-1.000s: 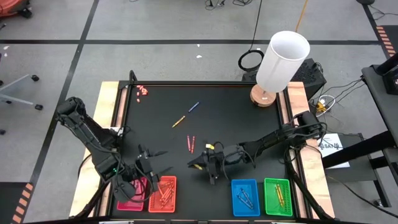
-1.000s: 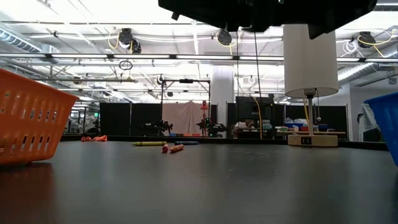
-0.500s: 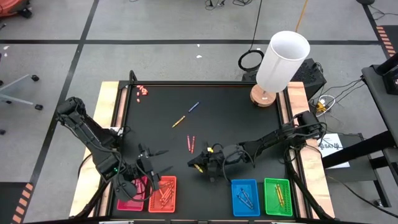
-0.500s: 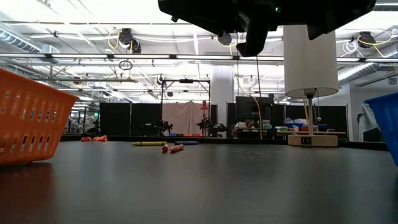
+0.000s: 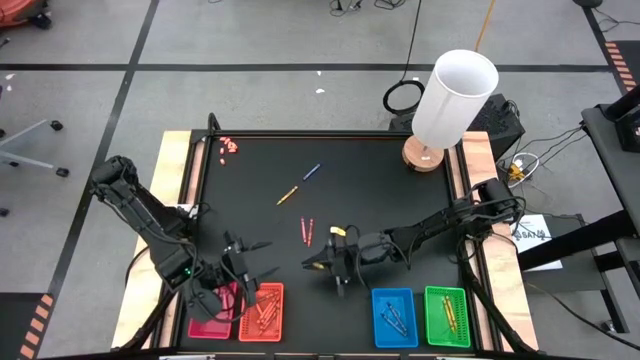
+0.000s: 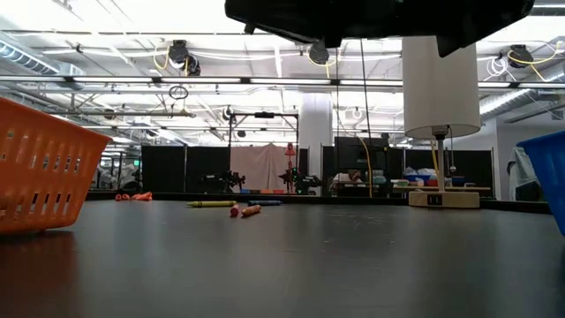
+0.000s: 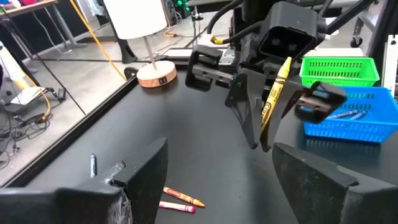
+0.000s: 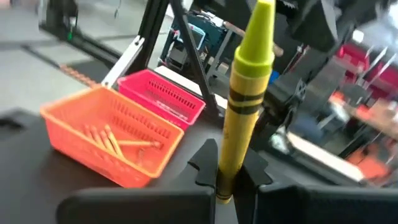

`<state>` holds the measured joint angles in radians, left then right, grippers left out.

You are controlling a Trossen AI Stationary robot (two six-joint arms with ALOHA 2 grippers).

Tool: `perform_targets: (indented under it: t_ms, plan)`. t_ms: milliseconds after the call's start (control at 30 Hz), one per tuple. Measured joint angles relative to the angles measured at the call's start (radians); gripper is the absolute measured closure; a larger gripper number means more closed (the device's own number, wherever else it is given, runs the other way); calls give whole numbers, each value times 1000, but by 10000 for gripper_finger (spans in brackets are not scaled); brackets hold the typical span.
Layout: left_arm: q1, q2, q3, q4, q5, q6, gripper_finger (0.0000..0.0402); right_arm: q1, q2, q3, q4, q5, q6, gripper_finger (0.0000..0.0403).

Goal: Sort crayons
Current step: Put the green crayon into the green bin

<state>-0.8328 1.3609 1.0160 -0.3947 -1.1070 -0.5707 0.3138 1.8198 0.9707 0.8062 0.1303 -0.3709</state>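
Observation:
A yellow crayon (image 8: 249, 93) stands tip up in my right gripper (image 8: 229, 186), which is shut on it above the table's near middle (image 5: 314, 266). The left wrist view shows the same crayon (image 7: 273, 93) tilted. My left gripper (image 5: 252, 268) hovers open by the orange tray (image 5: 265, 308), facing the right gripper, and touches nothing. Loose crayons lie flat on the black table: a yellow one (image 5: 288, 195), a blue one (image 5: 312, 172) and a red-pink pair (image 5: 306, 231). My right gripper pinches the yellow crayon's blunt lower end (image 8: 227, 177) between its two fingers. The fingers come level from the table's right and lie across the crayon. The crayon stands nearly upright with its tip up, lifted clear of the table.
Four trays line the near edge: pink (image 5: 205, 322), orange with several crayons, blue (image 5: 394, 316) and green (image 5: 447, 315). A lamp (image 5: 450, 100) stands at the far right corner. Small pink bits (image 5: 228, 146) lie at the far left.
My right gripper has rolled a little about the line it points along, turning the yellow crayon with it, and has otherwise stayed in place.

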Motion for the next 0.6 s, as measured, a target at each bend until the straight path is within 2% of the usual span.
perform_targets:
  t_ms: [367, 600]
  plan:
    - [9, 0, 0, -2, 29, -27, 110, 0, 0, 0, -58, -1, 417, 396]
    - [9, 0, 0, -7, 30, -26, 110, 0, 0, 0, -208, -1, 608, 396]
